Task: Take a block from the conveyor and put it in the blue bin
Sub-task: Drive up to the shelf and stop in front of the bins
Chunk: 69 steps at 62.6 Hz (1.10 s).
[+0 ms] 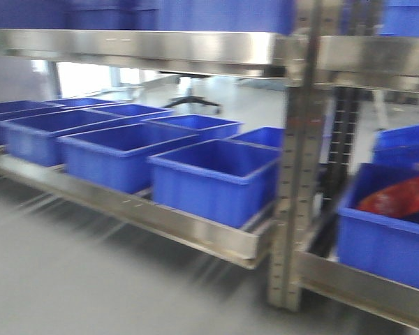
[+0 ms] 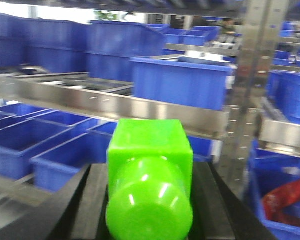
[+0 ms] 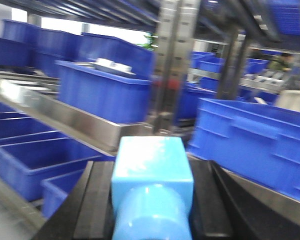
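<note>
The left pincer (image 2: 149, 175) is clenching a green block (image 2: 150, 150). The block is sitting squarely between the black fingers (image 2: 95, 200) and touching both, with its rounded end pointing back at the wrist camera. The right pincer (image 3: 151, 172) is gripping a light blue block (image 3: 152, 160) the same way, cube end outward, between its own fingers (image 3: 92, 205).

Beyond the green block, open blue bins (image 2: 65, 155) are lying in rows below a steel shelf (image 2: 115, 105), and a taller bin (image 2: 180, 82) is standing on that shelf. Beyond the light blue block, more bins are resting on the shelving, to either side of an upright steel post (image 3: 170, 60).

The front view is blurring everything. Bins are sitting side by side on the lower shelf above the grey floor (image 1: 91, 279). Right of the post, one bin (image 1: 380, 244) is holding a red item (image 1: 401, 197).
</note>
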Available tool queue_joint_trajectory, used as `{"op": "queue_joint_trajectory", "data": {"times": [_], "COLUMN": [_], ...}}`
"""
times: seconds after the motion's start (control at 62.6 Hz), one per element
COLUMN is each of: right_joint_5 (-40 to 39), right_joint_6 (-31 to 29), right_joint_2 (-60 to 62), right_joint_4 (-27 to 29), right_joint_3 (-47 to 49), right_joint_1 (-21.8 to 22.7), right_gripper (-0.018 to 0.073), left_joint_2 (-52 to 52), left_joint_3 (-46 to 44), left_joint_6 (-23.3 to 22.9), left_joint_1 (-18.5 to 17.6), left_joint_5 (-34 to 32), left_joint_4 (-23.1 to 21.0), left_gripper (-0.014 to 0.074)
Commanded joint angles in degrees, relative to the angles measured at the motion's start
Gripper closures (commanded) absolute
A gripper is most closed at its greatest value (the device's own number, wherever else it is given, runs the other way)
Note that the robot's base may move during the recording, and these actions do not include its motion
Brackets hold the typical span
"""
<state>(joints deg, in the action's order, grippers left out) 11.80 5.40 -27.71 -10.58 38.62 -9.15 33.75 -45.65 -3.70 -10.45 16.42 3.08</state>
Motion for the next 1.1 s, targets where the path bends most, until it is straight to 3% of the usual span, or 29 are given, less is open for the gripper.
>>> {"op": "queue_joint_trajectory", "data": {"times": [0.0, 1.086], "right_joint_5": [-0.7, -0.7], "right_joint_6": [-0.4, -0.4], "right_joint_2": [0.3, 0.3], "right_joint_4": [-0.3, -0.3], "right_joint_3": [-0.2, -0.2], "right_joint_1": [-0.1, -0.1], "right_gripper": [0.0721, 0.0721], "left_joint_2": [-0.2, -0.2], "left_joint_3": [-0.1, -0.1], "left_joint_6": [0.1, 0.1], "left_joint_1": [-0.4, -0.4], "left_joint_5": [-1.2, -1.2], "left_joint_4": [0.1, 0.1], "left_gripper": [0.0707, 0.0707]}}
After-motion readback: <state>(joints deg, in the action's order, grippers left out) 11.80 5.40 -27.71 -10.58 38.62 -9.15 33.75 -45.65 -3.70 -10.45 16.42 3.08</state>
